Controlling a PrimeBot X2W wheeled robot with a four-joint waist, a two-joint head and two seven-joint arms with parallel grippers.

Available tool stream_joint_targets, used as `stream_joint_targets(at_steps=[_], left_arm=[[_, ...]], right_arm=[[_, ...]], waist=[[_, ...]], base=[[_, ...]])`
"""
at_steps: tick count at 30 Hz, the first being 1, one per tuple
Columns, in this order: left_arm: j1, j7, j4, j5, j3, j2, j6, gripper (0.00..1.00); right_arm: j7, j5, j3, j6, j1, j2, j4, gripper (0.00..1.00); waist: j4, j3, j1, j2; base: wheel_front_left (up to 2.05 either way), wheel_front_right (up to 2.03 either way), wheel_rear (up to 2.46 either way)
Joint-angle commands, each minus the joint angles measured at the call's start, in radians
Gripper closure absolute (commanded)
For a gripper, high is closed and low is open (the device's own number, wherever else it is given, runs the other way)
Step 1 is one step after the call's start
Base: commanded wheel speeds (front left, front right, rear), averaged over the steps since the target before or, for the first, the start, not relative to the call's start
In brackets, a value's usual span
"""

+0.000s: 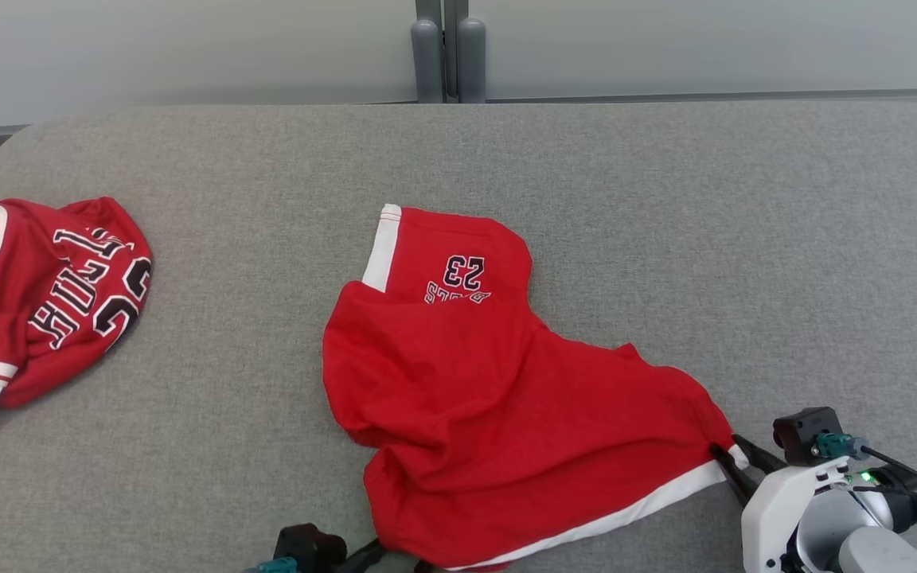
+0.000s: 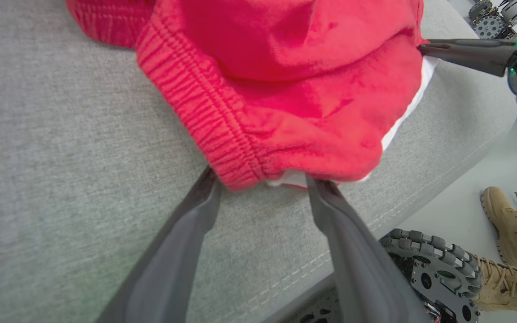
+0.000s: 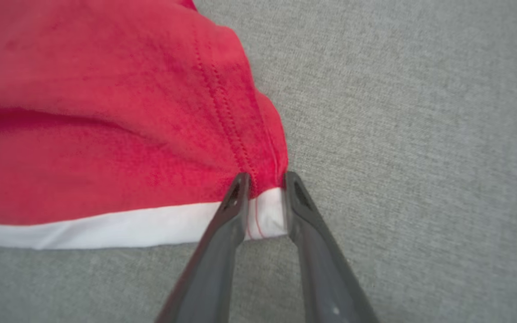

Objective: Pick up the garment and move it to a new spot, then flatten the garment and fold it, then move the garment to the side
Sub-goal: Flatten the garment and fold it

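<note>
The right claw [image 3: 265, 180] straddles the white-hemmed corner of the garment [image 1: 490, 398], fingers partway together with cloth between them; whether it has a firm bite I cannot tell. The left claw [image 2: 263, 181] stands wide apart at the elastic waistband corner (nothing gripped there). The garment lies rumpled on the table [image 1: 665, 199], towards its near edge. Best to seat both pinches past hem and band, then lift evenly so the cloth hangs untwisted.
</note>
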Motion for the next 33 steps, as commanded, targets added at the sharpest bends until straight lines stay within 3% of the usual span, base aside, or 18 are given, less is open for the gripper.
stream_joint_targets(at_steps=[1, 2, 3, 8, 11, 15, 18, 21, 25, 28, 33], left_arm=[[-0.021, -0.01, 0.007, -0.016, -0.014, 0.005, 0.0, 0.56], [-0.025, -0.015, 0.01, -0.021, -0.023, 0.007, 0.0, 0.76], [-0.032, -0.021, 0.01, -0.028, -0.033, 0.008, 0.0, 1.0], [-0.043, -0.023, -0.01, -0.081, -0.072, 0.037, 0.0, 1.0], [-0.04, -0.008, -0.105, -0.128, -0.063, 0.081, 0.0, 1.0], [-0.019, 0.044, -0.371, -0.23, -0.006, 0.177, 0.004, 1.0], [-0.037, 0.104, -0.594, -0.274, 0.046, 0.27, 0.045, 1.0], [-0.079, 0.164, -0.833, -0.349, 0.114, 0.335, 0.085, 1.0], [-0.207, 0.243, -1.013, -0.449, 0.215, 0.375, 0.105, 1.0], [-0.362, 0.329, -1.0, -0.519, 0.271, 0.36, 0.115, 1.0], [-0.746, 0.479, -0.755, -0.499, 0.307, 0.277, 0.131, 1.0]], right_arm=[[-0.005, 0.018, 0.007, -0.002, 0.002, -0.001, 0.014, 0.87], [-0.009, 0.026, 0.008, -0.002, 0.003, -0.001, 0.015, 1.0], [-0.014, 0.04, 0.014, -0.002, 0.003, 0.001, 0.013, 1.0], [-0.014, 0.173, 0.021, -0.001, 0.02, 0.0, -0.044, 1.0], [-0.009, 0.304, -0.02, -0.001, 0.045, -0.03, -0.164, 1.0], [0.034, 0.489, -0.128, -0.001, 0.109, -0.074, -0.414, 1.0], [0.083, 0.603, -0.235, -0.001, 0.152, -0.091, -0.621, 1.0], [0.148, 0.701, -0.359, -0.001, 0.162, -0.067, -0.815, 1.0], [0.251, 0.781, -0.486, -0.001, 0.074, -0.02, -0.969, 1.0], [0.341, 0.76, -0.545, -0.001, -0.074, 0.001, -0.984, 1.0], [0.498, 0.574, -0.577, -0.001, -0.498, 0.072, -0.799, 1.0]], waist=[[-0.001, -0.003, 0.0, 0.0], [-0.002, -0.005, 0.0, 0.0], [-0.003, -0.007, 0.0, 0.0], [-0.007, -0.027, 0.0, 0.0], [-0.009, -0.038, 0.0, 0.0], [-0.01, -0.044, 0.0, 0.0], [-0.015, -0.039, 0.0, 0.0], [-0.031, -0.019, 0.0, 0.0], [-0.046, 0.052, 0.0, 0.0], [-0.058, 0.142, 0.0, 0.0], [-0.076, 0.327, 0.0, 0.0]], base=[[0.0, 0.0, 0.0], [0.0, 0.0, 0.0], [0.0, 0.0, 0.0], [0.0, 0.0, 0.0], [0.0, 0.0, 0.0], [0.0, 0.0, 0.0], [0.0, 0.0, 0.0], [0.0, 0.0, 0.0], [0.0, 0.0, 0.0], [0.0, 0.0, 0.0], [0.0, 0.0, 0.0]])
